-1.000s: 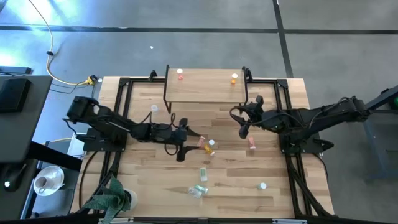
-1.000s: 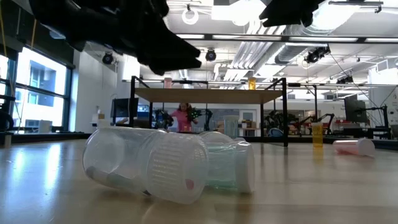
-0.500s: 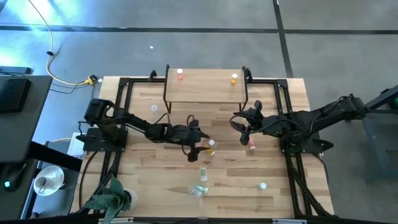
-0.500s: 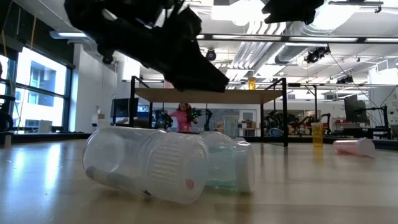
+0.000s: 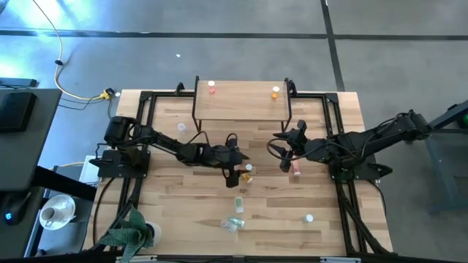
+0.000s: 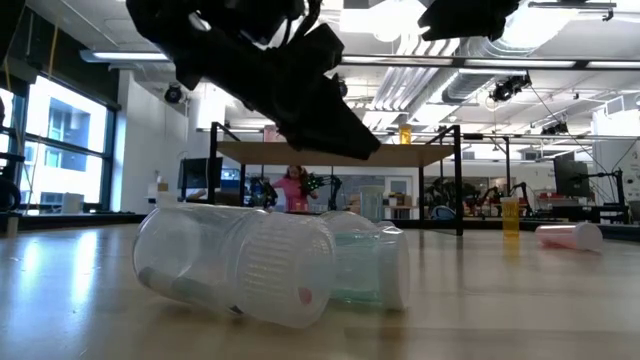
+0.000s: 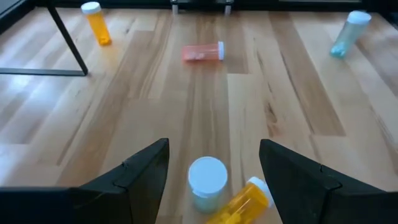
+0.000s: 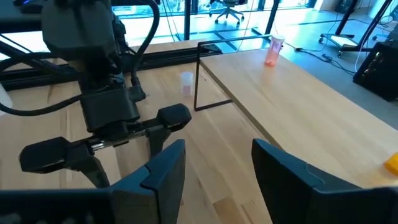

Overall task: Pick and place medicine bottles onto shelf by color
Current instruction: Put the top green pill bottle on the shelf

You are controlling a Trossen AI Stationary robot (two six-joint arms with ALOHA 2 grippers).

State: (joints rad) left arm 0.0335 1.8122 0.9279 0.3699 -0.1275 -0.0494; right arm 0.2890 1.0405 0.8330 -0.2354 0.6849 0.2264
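My left gripper (image 5: 235,172) (image 7: 214,149) stands open just above the table's middle. Its fingers flank, without touching, an upright white-capped bottle (image 7: 207,180) and an orange bottle (image 7: 240,202) lying against it (image 5: 244,174). A red bottle (image 7: 202,52) (image 5: 296,169) lies on its side farther right. My right gripper (image 5: 285,157) (image 8: 214,168) hovers open over that red bottle, with nothing in it. The shelf (image 5: 241,102) at the far edge carries a red bottle (image 5: 212,88) and an orange one (image 5: 275,92), both standing.
A green bottle (image 5: 238,203) and clear bottles (image 5: 232,223) (image 6: 240,265) lie near the front edge. A pale bottle (image 5: 308,218) stands at the front right and a clear one (image 5: 181,128) by the shelf's left leg. An orange bottle (image 7: 96,22) stands near a shelf leg.
My left gripper has moved toward the table's right edge and sunk a little, tipping further down. It has stayed open and now has the white-capped and orange bottles between its fingers. No bottle has moved.
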